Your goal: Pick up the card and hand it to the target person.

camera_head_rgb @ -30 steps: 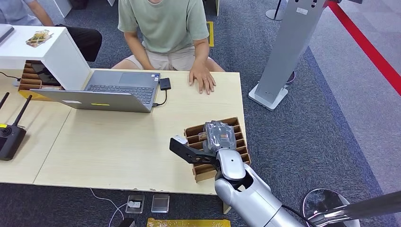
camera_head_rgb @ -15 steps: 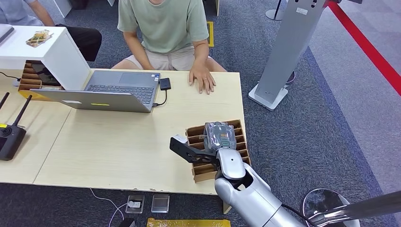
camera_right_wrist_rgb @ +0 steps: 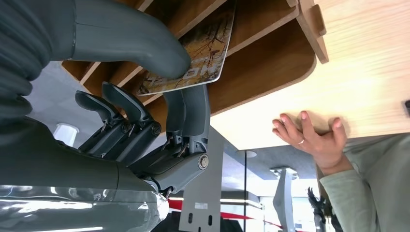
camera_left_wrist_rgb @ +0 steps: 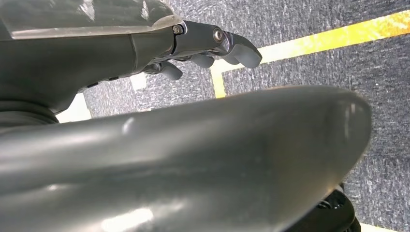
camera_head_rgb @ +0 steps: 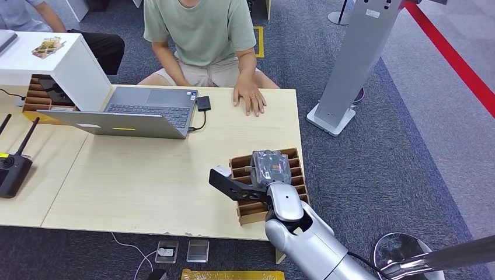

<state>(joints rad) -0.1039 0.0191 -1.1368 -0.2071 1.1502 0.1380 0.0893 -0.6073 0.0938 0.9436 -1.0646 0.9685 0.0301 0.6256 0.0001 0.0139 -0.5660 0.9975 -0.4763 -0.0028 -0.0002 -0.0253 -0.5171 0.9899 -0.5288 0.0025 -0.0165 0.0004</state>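
Note:
The card [camera_right_wrist_rgb: 203, 53], printed in brown and orange, stands in a slot of the wooden slotted holder [camera_head_rgb: 255, 211] at the table's right front corner. My right hand [camera_head_rgb: 270, 166] hangs over the holder and pinches the card between thumb [camera_right_wrist_rgb: 145, 43] and fingers [camera_right_wrist_rgb: 191, 108]. The card's lower part is still inside the holder [camera_right_wrist_rgb: 270, 72]. The target person [camera_head_rgb: 201, 29], in a green shirt, sits across the table with one hand [camera_head_rgb: 250, 96] flat on it. My left hand [camera_left_wrist_rgb: 212, 46] hangs over the carpet, fingers loosely bent and holding nothing.
An open laptop [camera_head_rgb: 140, 111] with a plugged adapter sits mid-table. A white stand [camera_head_rgb: 64, 64] over another wooden holder is at the far left, and a black remote [camera_head_rgb: 11, 169] lies beside it. A grey kiosk post [camera_head_rgb: 350, 64] stands right of the table [camera_head_rgb: 146, 181].
My right hand has crept slightly toward the far side of the holder. The person has shifted a little.

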